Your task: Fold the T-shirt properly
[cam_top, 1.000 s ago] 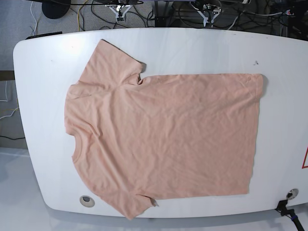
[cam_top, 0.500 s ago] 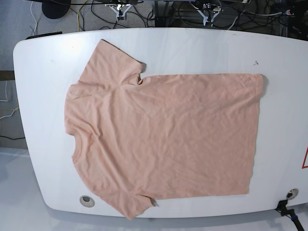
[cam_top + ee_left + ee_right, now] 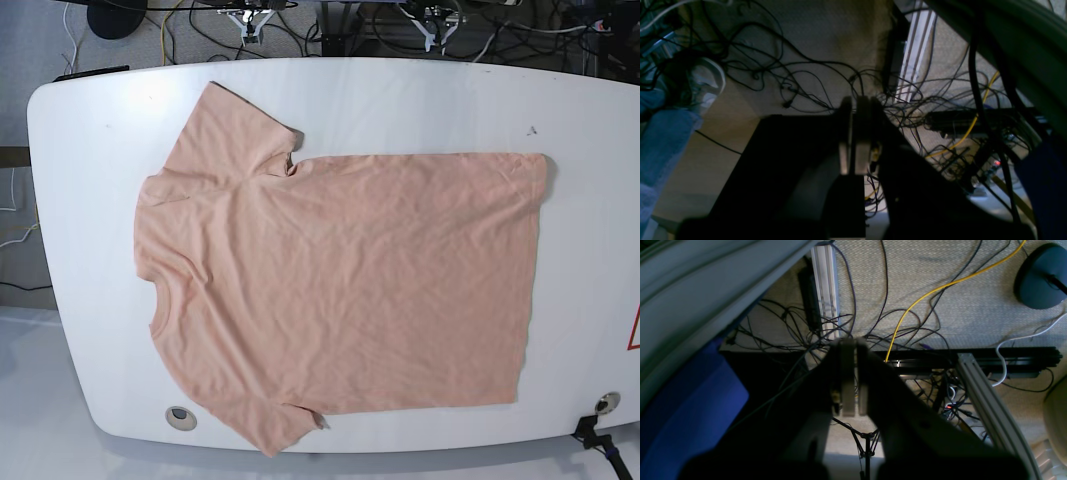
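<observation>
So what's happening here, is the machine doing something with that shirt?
Nothing is touching it yet. A peach-pink short-sleeved cotton T-shirt lies spread flat, unfolded, on a white rounded table, collar toward the base view's left edge. It is meant to be folded. Both arms are parked off the far edge of the table: the left gripper and right gripper have their jaws shut on nothing, and their cameras see only tangled cables on the carpeted floor.
</observation>
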